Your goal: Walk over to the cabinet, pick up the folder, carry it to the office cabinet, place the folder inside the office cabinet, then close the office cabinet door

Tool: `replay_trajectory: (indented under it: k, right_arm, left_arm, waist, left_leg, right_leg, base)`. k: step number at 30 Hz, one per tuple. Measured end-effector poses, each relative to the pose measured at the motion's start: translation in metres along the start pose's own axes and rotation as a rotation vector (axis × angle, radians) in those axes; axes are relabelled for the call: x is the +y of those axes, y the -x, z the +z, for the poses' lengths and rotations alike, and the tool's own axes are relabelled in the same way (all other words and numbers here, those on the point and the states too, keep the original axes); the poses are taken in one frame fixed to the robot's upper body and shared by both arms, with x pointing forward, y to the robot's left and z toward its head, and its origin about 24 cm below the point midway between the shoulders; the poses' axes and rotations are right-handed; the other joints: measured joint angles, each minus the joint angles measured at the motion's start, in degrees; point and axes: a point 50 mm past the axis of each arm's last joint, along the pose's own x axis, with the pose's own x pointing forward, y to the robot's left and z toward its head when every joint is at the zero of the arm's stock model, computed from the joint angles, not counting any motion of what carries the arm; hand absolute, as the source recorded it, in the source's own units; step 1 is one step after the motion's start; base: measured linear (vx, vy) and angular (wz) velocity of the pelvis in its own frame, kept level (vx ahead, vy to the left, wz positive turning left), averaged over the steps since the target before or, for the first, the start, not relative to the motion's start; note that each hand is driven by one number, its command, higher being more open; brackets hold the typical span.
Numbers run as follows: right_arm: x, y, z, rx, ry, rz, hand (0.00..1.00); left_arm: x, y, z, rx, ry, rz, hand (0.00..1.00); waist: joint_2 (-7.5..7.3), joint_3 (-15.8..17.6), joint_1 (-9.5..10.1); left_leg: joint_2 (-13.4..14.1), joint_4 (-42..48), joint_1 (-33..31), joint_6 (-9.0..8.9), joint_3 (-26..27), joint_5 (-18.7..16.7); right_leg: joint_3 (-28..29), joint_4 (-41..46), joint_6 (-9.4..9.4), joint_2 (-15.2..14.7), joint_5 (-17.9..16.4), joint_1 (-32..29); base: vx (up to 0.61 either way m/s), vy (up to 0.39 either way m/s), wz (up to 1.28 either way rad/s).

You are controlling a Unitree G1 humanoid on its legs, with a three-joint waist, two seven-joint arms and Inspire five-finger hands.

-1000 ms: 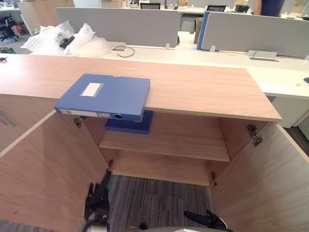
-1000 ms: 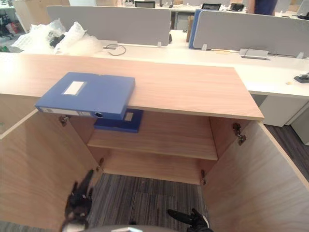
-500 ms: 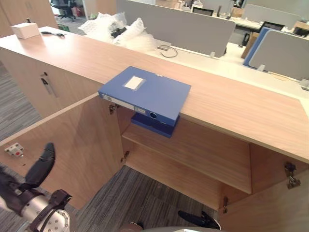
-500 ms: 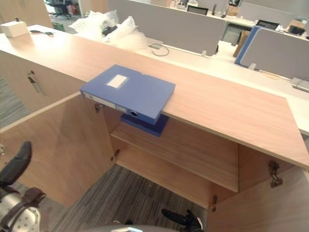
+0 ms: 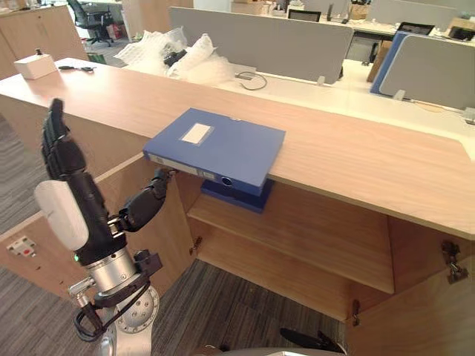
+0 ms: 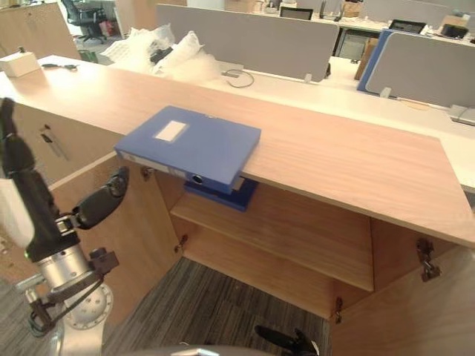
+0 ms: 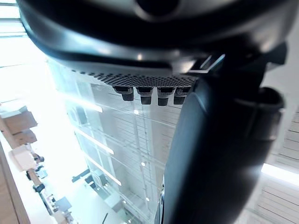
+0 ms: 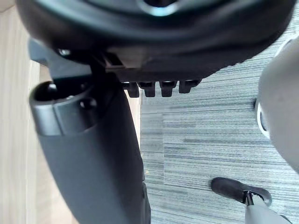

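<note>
One blue folder (image 5: 215,147) overhangs cabinet top (image 5: 356,159), near edge | second folder (image 5: 237,196) on shelf (image 5: 326,237) beneath | left hand (image 5: 70,167) raised left, outstretched flat, empty | right hand (image 8: 88,154) low, loosely uncurled, empty

Two folders (image 5: 215,144), seemingly; one cabinet (image 5: 356,156); two open doors (image 6: 141,237).

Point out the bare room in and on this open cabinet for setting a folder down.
The shelf is bare from the lower folder at its left end to its right end. The cabinet top is bare right of the upper folder. Crowded: the left end, where the open left hand stands raised.
</note>
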Motion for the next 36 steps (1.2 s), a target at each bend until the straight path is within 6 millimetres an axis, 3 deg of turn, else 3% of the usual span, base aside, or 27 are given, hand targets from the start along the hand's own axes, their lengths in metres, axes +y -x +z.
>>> replay_trajectory:
  k: [7,14,20,26,36]
  right_arm:
    - [-0.01,0.0,-0.007,0.034,0.026,-0.004,1.0]
    - [-0.012,-0.001,-0.003,0.022,0.07,0.015,1.0]
    - [-0.004,-0.003,0.008,-0.012,0.19,0.06,1.0]
    - [-0.006,-0.003,0.011,-0.025,0.294,0.068,1.0]
    - [-0.001,-0.003,0.015,-0.044,0.345,0.093,1.0]
  left_arm:
    - [-0.007,-0.003,-0.007,-0.122,-0.118,-0.182,1.0]
    - [-0.012,-0.017,-0.008,-0.274,-0.215,-0.245,1.0]
    - [-0.019,-0.029,-0.013,-0.382,-0.3,-0.3,1.0]
    - [-0.034,-0.04,-0.013,-0.487,-0.33,-0.358,1.0]
    - [-0.048,-0.047,-0.039,-0.453,-0.422,-0.481,1.0]
  waist:
    - [0.89,0.31,-0.72]
    - [1.39,0.8,-1.53]
    - [0.7,1.61,-2.87]
    - [0.03,1.7,-2.77]
    - [-0.98,2.19,-3.26]
  left_leg:
    - [2.24,-4.24,1.95,-1.27,0.61,2.72]
    - [2.79,-8.83,3.31,-2.07,1.16,5.58]
    - [3.22,-11.99,3.89,-3.06,1.41,8.39]
    - [4.47,-11.94,3.69,-3.45,1.28,8.97]
    - [4.65,-11.93,3.61,-3.52,2.62,8.74]
  right_leg:
    - [1.7,-2.27,-0.09,1.55,0.05,0.56]
    - [3.0,-4.54,-0.29,1.82,-0.84,0.53]
    - [3.79,-6.01,0.09,2.12,-4.02,0.1]
    - [4.1,-5.63,-0.25,3.37,-4.21,-0.39]
    - [5.6,-5.0,-0.26,3.37,-4.2,-1.38]
  base:
    - [-0.07,-0.054,-0.09]
    - [-0.05,0.015,-0.11]
    - [-0.04,-0.019,-0.08]
    - [0.01,-0.036,-0.01]
    - [0.04,-0.021,-0.07]
